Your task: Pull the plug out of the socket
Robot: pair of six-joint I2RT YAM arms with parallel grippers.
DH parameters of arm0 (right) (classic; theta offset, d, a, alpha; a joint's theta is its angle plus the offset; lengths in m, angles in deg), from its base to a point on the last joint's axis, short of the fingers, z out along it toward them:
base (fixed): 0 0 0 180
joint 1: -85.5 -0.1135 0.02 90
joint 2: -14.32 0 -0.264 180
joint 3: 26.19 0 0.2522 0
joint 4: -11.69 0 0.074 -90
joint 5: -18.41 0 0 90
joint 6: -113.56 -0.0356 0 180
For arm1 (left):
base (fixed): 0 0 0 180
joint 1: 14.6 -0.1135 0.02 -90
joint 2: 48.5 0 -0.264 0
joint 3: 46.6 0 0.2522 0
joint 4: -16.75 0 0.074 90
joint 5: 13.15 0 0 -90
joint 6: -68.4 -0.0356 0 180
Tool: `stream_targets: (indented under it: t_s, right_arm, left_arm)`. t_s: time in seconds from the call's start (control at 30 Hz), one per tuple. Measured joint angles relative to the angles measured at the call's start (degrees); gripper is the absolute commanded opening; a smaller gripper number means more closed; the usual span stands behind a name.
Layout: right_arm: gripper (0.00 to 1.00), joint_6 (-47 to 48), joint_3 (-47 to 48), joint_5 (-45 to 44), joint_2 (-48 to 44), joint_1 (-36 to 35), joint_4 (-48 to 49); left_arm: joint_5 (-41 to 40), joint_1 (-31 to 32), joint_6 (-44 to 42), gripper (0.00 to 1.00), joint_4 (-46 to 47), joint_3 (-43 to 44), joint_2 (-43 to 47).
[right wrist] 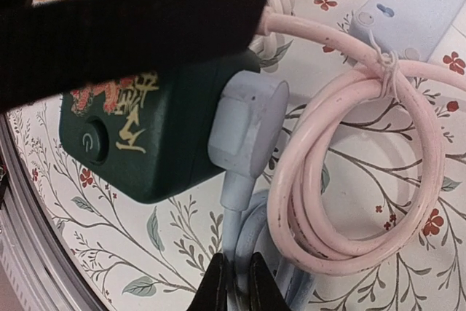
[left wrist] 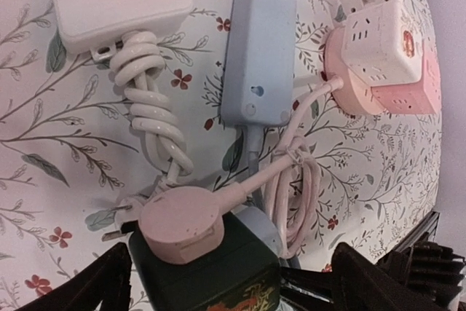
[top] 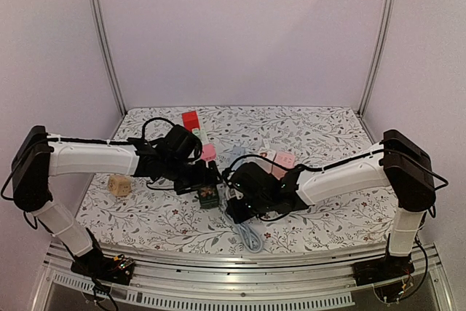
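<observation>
My right pincer [right wrist: 237, 287] is clenched on the grey-blue cord [right wrist: 231, 213], just behind the grey-blue plug [right wrist: 244, 125] that I judge I am meant to pull. The plug sits straight ahead of my fingertips, seated in the side of the dark green socket cube [right wrist: 145, 143]. I reckon I grip the cord because the plug body is crowded. My left pincer [left wrist: 233, 285] stands released, fingers spread to either side of the cube and not pressing it as far as I can see. It is likely placed to brace the cube when I tug. A pink plug [left wrist: 180, 223] sits in another face of the cube. Its tied pink cable coil [right wrist: 364, 180] lies close against the cord beside my grip, so it could drag along. Farther ahead lie a grey-blue power strip [left wrist: 258, 41], a white adapter [left wrist: 116, 5] and a pink-and-white socket cube [left wrist: 382, 41].
</observation>
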State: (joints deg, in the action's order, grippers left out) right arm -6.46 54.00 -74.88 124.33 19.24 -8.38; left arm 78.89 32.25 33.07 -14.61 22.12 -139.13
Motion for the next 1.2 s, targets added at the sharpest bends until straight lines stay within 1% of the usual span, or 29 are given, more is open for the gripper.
stream_targets:
  t_s: [0.27, 0.47, 0.7, 0.8, 0.93, 1.07, 1.2]
  right_arm:
    - [0.08, 0.02, 0.0, -0.24, 0.0, -0.35, 0.0]
    - [0.08, 0.09, 0.0, -0.66, 0.0, -0.59, 0.0]
    - [0.08, 0.33, 0.0, -0.9, 0.0, -0.87, 0.0]
    - [0.07, 0.33, 0.0, -1.11, 0.0, -0.87, 0.0]
    - [0.07, 0.26, 0.0, -2.01, 0.0, -0.87, -0.07]
    - [0.07, 0.24, 0.0, -2.47, 0.0, -1.03, -0.07]
    - [0.07, 0.22, 0.02, -2.67, 0.0, -1.11, -0.11]
  left_arm:
    - [-1.73, 0.02, -0.66, 0.89, -4.11, 2.86, -3.1]
    - [-2.75, 0.02, -0.61, 0.8, -5.84, 3.19, -4.44]
    - [-2.64, 0.13, -0.44, 0.74, -5.92, 3.63, -5.16]
    - [-2.45, 0.13, -0.33, 0.74, -5.9, 3.72, -5.2]
    - [-2.29, 0.13, 0.09, 0.79, -6.14, 3.72, -5.22]
    - [-2.36, 0.31, 0.48, 0.8, -6.67, 3.72, -5.22]
    - [-2.23, 0.46, 0.74, 0.74, -6.73, 3.8, -5.42]
